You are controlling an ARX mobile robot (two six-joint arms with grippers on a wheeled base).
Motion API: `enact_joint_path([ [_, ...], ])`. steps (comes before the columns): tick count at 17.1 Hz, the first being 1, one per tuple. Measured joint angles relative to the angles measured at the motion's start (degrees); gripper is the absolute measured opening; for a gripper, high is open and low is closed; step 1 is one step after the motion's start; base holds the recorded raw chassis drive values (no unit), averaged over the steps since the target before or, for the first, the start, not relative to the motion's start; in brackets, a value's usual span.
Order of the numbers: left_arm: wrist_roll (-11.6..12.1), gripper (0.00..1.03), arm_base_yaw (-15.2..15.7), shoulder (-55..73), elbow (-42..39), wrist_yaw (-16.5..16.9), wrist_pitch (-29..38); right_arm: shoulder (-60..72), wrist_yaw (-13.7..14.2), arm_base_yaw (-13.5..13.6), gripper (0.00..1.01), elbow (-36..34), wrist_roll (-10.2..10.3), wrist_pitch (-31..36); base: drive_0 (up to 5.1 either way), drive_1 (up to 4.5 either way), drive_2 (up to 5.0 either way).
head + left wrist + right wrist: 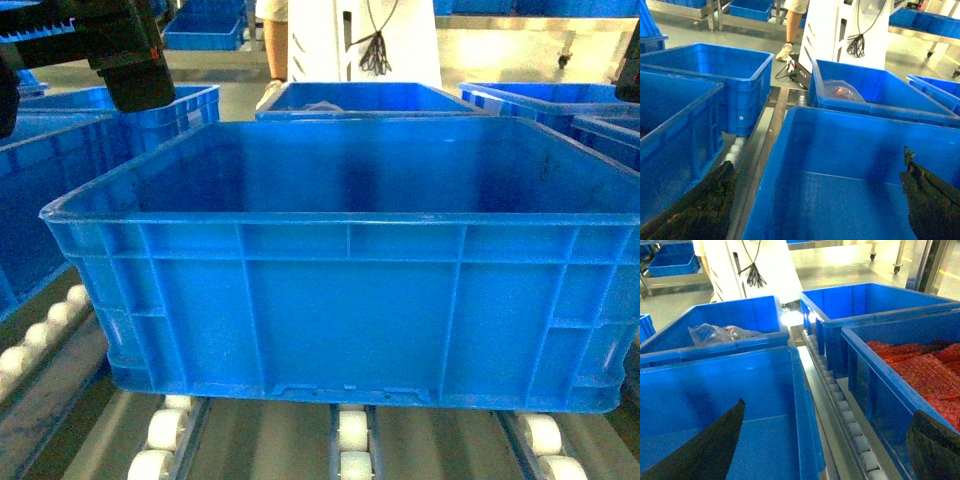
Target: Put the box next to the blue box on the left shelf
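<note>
Big blue box [350,260] sitting square on white rollers [352,430] of the rack [60,380], filling most of the head view, open top up, inside bare. Close beside its left wall, across a rail, a second crate [675,130], with a third crate [725,75] behind that one. Directly behind the box, another crate [875,90] holding a clear bag [841,92] with something reddish in it. To the right, across a roller lane [850,425], a crate [910,375] full of red packets [920,365], and an empty crate [865,310] behind it. Left gripper [815,200] over the box's left side, dark fingers [700,210] set wide, one outside the left wall and one over the interior, nothing between them. Right gripper [825,450] likewise spread wide, one finger above the box's interior, the other near the red-packet crate, holding nothing. Beyond the crates, a white machine [845,30] with a hanging black cable [856,45], and a person's leg [792,25] in a pale shoe. Small white lettering on a black base below the machine, too blurred to read. No label legible on any crate.
</note>
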Motion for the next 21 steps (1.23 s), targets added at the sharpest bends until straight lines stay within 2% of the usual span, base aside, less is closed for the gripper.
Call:
enact_joint_path([
  [1, 1.27, 0.95, 0.07, 0.07, -0.44, 0.02, 1.90, 0.02, -2.40, -0.33, 0.94, -1.03, -1.40, 4.17, 0.0, 0.00, 0.0],
  [2, 4.48, 0.82, 1.38, -1.53, -3.52, 1.64, 6.45, -1.49, -9.40, -1.84, 0.82, -5.01, -4.59, 10.56, 0.0, 0.00, 0.0],
  [3, 6.88, 0.70, 3.30, -5.09, -8.31, 3.02, 7.50, -4.72, -13.14, -3.04, 0.69, -9.99, -6.38, 12.90, 0.0, 0.00, 0.0],
  [5, 8.63, 0.44, 7.02, -10.62, -15.37, 5.70, 7.89, -9.90, -15.26, -5.29, 0.43, -16.68, -7.67, 13.94, 0.0, 0.00, 0.0],
  [8, 9.03, 0.06, 10.45, -18.97, -22.51, 9.86, 7.04, -17.57, -17.73, -7.39, 0.04, -24.15, -8.35, 13.68, 0.0, 0.00, 0.0],
  [9, 9.03, 0.02, 11.76, -21.94, -24.57, 10.86, 5.88, -20.50, -18.32, -8.09, 0.02, -26.38, -8.52, 12.72, 0.0, 0.00, 0.0],
  [11, 9.03, 0.02, 13.35, -27.26, -27.54, 12.74, 3.43, -25.57, -20.50, -9.75, 0.02, -29.57, -8.55, 10.62, 0.0, 0.00, 0.0],
  [12, 9.03, 0.02, 14.03, -29.99, -28.70, 13.59, 1.86, -28.28, -23.19, -12.79, 0.02, -30.86, -8.57, 9.27, 0.0, 0.00, 0.0],
  [13, 9.03, 0.02, 14.73, -32.76, -29.77, 14.14, 0.26, -30.93, -23.04, -13.60, 0.02, -31.95, -8.55, 7.80, 0.0, 0.00, 0.0],
  [14, 9.05, 0.02, 17.68, -35.85, -30.80, 18.05, -1.84, -33.94, -23.54, -13.40, 0.02, -33.09, -8.55, 5.86, 0.0, 0.00, 0.0],
  [15, 9.03, 0.02, 19.56, -35.74, -32.87, 18.82, 2.08, -35.95, -23.56, -13.20, 0.02, -33.88, -8.57, 4.92, 0.0, 0.00, 0.0],
  [16, 9.03, 0.02, 19.96, -37.73, -33.97, 18.80, -1.46, -36.33, -23.56, -13.20, 0.02, -35.89, -8.57, 7.43, 0.0, 0.00, 0.0],
  [21, 9.07, 0.02, 19.56, -52.72, -34.23, 19.26, -14.40, -50.31, -23.58, -13.20, 0.02, -37.18, -8.57, -5.99, 0.0, 0.00, 0.0],
])
